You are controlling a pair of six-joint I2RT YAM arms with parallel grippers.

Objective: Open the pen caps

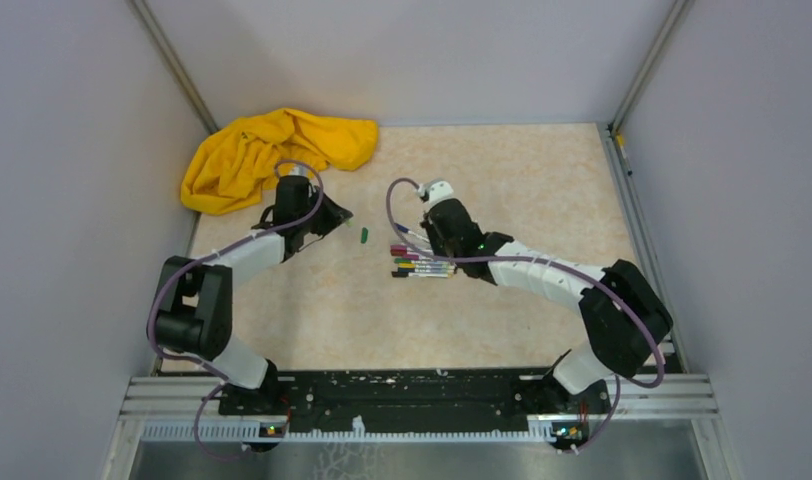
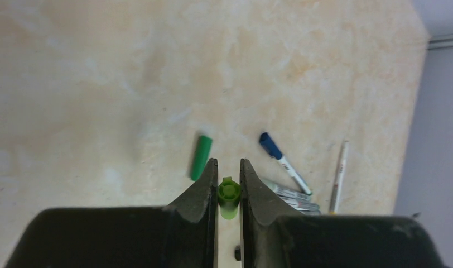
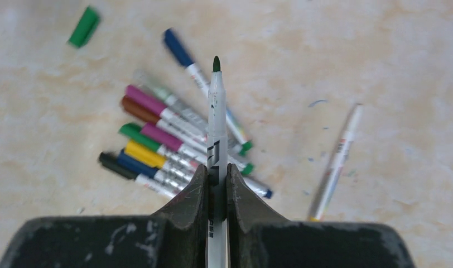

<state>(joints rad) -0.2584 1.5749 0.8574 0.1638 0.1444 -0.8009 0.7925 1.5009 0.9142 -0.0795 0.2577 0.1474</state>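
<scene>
The left gripper (image 2: 229, 167) clenches what looks like a green cap (image 2: 229, 194), while the right gripper (image 3: 217, 170) grasps an uncapped green-tipped pen (image 3: 216, 106).

A robotics lab test cell: plain grey panel walls (image 1: 62, 150) on slanted aluminium corner posts (image 1: 172, 65) enclose a beige marbled tabletop (image 1: 502, 320). At the frame's bottom, a silver slotted aluminium rail (image 1: 172, 398) carries two black-and-white robot arms, left (image 1: 207, 300) and right (image 1: 622, 315).

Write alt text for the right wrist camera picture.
The right gripper is shut on an uncapped green-tipped pen pointing away from the camera. On the beige table beyond lie a cluster of capped pens, a loose green cap and one thin pen apart.
</scene>
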